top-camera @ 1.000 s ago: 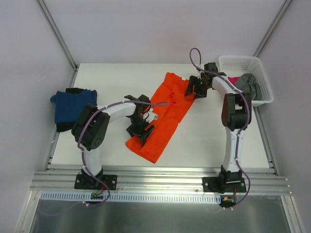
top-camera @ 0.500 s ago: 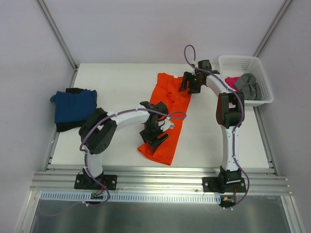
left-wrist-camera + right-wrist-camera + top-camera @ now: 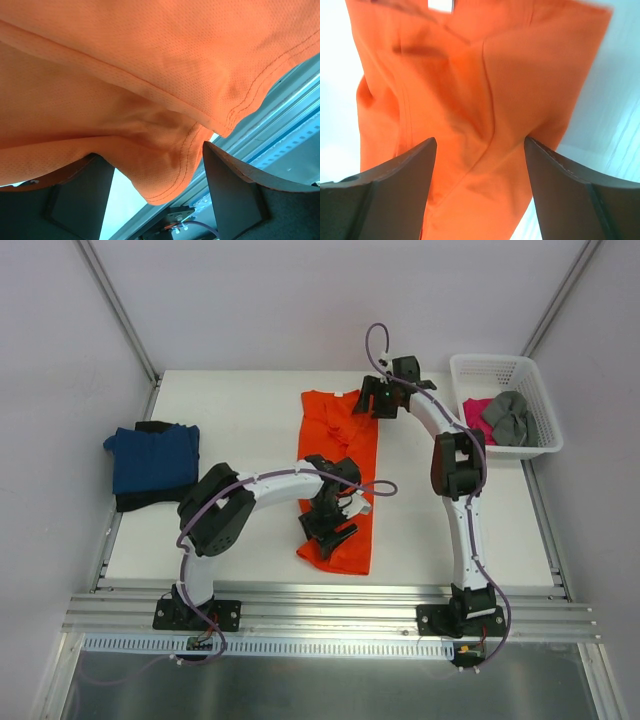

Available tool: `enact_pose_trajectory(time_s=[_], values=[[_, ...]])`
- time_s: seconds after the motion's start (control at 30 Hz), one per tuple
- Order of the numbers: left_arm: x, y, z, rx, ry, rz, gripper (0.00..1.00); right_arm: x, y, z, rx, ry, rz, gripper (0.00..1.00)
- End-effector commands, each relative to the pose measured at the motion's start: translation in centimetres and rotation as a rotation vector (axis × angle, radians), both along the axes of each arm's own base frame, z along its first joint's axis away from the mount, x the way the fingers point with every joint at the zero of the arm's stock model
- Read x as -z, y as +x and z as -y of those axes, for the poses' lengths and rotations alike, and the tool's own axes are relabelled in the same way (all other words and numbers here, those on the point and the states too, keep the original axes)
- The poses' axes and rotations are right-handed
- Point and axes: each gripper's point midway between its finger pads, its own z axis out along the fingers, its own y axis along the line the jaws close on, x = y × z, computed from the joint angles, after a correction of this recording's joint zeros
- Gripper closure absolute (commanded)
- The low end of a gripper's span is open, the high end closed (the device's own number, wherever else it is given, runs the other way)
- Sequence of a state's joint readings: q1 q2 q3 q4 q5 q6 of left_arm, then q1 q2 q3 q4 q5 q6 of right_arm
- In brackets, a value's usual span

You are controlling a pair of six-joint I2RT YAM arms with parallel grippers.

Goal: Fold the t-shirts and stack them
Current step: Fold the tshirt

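Because the orange t-shirt (image 3: 335,445) lies as a long strip down the middle of the desk (image 3: 240,410) in the top view, each arm tends one end: the left claw (image 3: 335,520) is over the near end and the right claw (image 3: 372,400) at the far corner, likely readying another fold. A dark blue t-shirt (image 3: 150,455) sits on a black t-shirt (image 3: 130,502) at the left edge. The white basket (image 3: 490,360), far right, holds a magenta t-shirt (image 3: 478,408) and a grey t-shirt (image 3: 510,418). Seen from the left wrist, the claw stands wide open with the hem (image 3: 170,185) sagging between its fingers, unpinched. Seen from the right wrist, that claw gapes too, gripping nothing.

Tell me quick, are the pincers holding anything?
Left pincer: open, orange t-shirt sagging between, not pinched.
Right pincer: open, above the same t-shirt.
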State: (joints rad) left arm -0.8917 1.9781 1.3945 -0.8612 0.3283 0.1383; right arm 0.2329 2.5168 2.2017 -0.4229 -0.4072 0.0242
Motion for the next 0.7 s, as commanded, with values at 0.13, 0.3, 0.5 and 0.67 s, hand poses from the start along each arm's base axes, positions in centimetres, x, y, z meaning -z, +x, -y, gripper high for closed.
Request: enact_pose_trajectory(time_s=[0.13, 0.3, 0.5, 0.67], values=[[-0.6, -0.6, -0.2, 0.028, 0.031, 0.03, 0.3, -3.8, 3.9, 0.2, 0.044, 0.019, 0.158, 0.24], [-2.0, 0.6, -2.0, 0.049, 0.071, 0.145, 0.25, -5.0, 1.9, 1.7, 0.042, -0.011, 0.137, 0.24], [-5.5, 1.7, -4.7, 0.055, 0.061, 0.274, 0.07, -10.5, -1.0, 3.5, 0.029, -0.021, 0.177, 0.23], [-7.9, 6.0, -6.0, -0.079, 0.02, 0.34, 0.09, -11.8, -3.9, 2.6, 0.009, 0.011, 0.144, 0.23]])
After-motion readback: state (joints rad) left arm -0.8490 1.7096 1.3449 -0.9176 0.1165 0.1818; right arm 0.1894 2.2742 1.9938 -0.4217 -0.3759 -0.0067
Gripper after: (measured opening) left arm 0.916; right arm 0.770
